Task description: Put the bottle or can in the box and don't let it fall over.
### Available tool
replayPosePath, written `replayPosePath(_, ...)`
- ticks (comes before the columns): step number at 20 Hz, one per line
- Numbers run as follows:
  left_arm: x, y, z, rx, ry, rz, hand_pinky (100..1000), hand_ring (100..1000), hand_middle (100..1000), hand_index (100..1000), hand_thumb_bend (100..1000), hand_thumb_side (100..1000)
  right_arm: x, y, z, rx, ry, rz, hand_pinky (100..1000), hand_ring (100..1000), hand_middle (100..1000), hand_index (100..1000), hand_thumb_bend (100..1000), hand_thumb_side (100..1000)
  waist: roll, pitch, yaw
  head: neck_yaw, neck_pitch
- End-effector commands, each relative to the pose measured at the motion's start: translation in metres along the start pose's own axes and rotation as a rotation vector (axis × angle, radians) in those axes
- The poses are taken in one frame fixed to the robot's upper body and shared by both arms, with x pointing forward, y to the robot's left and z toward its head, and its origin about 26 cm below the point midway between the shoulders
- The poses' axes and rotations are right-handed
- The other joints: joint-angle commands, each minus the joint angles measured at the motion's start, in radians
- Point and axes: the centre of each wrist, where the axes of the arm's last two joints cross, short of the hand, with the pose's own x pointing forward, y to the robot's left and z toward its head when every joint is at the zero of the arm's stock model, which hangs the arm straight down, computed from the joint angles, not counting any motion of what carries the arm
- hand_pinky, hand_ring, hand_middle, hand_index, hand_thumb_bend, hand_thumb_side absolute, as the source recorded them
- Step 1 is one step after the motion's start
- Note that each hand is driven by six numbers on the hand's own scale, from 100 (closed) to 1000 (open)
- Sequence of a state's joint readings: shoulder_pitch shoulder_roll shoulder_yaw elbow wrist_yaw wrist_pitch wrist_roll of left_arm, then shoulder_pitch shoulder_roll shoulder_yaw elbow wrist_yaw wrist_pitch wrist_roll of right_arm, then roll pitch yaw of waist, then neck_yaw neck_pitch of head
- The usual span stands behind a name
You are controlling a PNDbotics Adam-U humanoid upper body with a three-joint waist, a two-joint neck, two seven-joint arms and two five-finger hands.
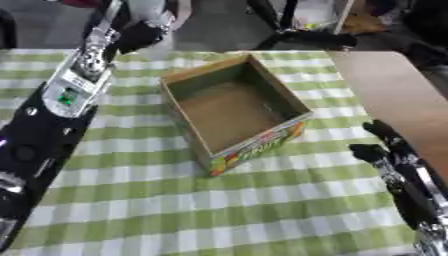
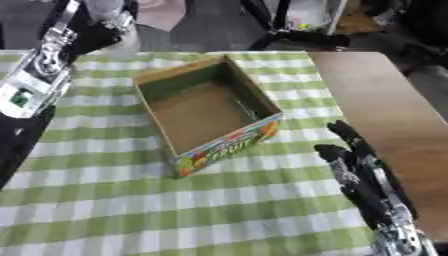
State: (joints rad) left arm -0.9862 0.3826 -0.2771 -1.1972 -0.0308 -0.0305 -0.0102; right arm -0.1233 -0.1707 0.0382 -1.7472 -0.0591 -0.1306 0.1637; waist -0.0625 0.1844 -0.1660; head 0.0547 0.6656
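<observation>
An open cardboard box with a colourful printed front stands in the middle of the green checked cloth, and its inside is bare. My left arm reaches to the far left edge of the table. There my left hand is curled round a pale, upright bottle, whose lower part shows below the fingers. The bottle is behind and to the left of the box, well apart from it. My right hand rests at the lower right with its fingers straight and nothing in it.
The green and white checked cloth covers the table. A bare brown tabletop adjoins it on the right. Black stand legs and a dark floor lie beyond the far edge.
</observation>
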Motion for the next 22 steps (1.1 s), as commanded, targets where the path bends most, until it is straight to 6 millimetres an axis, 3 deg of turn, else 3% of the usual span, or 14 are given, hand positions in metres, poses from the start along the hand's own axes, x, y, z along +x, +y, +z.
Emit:
replayPosePath(1, 0.021, -0.018, -0.01, -0.115, -0.063, 0.021, 708, 1000, 1000, 512, 100, 328, 0.004, -0.001, -0.002, 0.01, -0.015, 0.002, 849, 788, 967, 996, 100, 548, 0.002, -0.026, -0.006, 0.004, -0.011)
replayPosePath(5, 0.016, -0.045, -0.01, -0.248, -0.051, 0.04, 708, 1000, 1000, 517, 100, 324, 0.004, 0.0, -0.003, 0.013, -0.016, -0.001, 849, 788, 967, 996, 100, 552, 0.001, -0.025, -0.014, 0.004, -0.012)
replayPosePath(6, 0.012, -0.05, -0.009, -0.269, -0.04, 0.04, 709, 1000, 1000, 538, 100, 168, 0.004, 0.0, -0.003, 0.013, -0.015, -0.002, 849, 788, 968, 996, 100, 552, 0.0, -0.024, -0.015, 0.004, -0.011)
replayPosePath(7, 0.008, -0.055, -0.008, -0.283, -0.027, 0.037, 711, 1000, 1000, 564, 100, 318, 0.004, 0.0, -0.003, 0.013, -0.016, -0.002, 849, 788, 968, 996, 100, 552, 0.0, -0.024, -0.015, 0.004, -0.012)
replayPosePath(9, -0.002, -0.061, -0.005, -0.298, 0.001, 0.02, 720, 1000, 1000, 651, 100, 238, 0.004, 0.0, -0.003, 0.013, -0.017, -0.003, 849, 788, 967, 996, 100, 553, -0.001, -0.023, -0.016, 0.003, -0.012)
replayPosePath(11, -0.012, -0.063, -0.001, -0.299, 0.025, -0.027, 732, 1000, 1000, 818, 100, 437, 0.004, 0.0, -0.003, 0.012, -0.017, -0.002, 849, 788, 967, 996, 100, 553, 0.0, -0.023, -0.016, 0.001, -0.013)
replayPosePath(12, -0.016, -0.062, 0.0, -0.293, 0.032, -0.058, 739, 1000, 1000, 880, 282, 575, 0.004, 0.0, -0.003, 0.011, -0.017, -0.002, 849, 788, 967, 996, 100, 553, 0.0, -0.022, -0.015, -0.001, -0.013)
replayPosePath(14, -0.023, -0.059, 0.004, -0.27, 0.042, -0.106, 745, 1000, 1000, 938, 493, 709, 0.004, -0.001, -0.003, 0.009, -0.017, -0.001, 849, 788, 967, 996, 100, 553, 0.0, -0.023, -0.012, -0.005, -0.013)
replayPosePath(18, -0.035, -0.05, 0.011, -0.219, 0.058, -0.13, 750, 1000, 1000, 977, 604, 762, 0.004, -0.001, -0.003, 0.008, -0.017, 0.0, 849, 788, 967, 996, 100, 553, -0.002, -0.023, -0.004, -0.01, -0.015)
replayPosePath(22, -0.037, -0.038, 0.017, -0.19, 0.059, -0.148, 756, 1000, 1000, 995, 641, 781, 0.004, -0.001, -0.003, 0.005, -0.017, 0.0, 849, 787, 967, 996, 100, 552, -0.006, -0.023, 0.003, -0.013, -0.016)
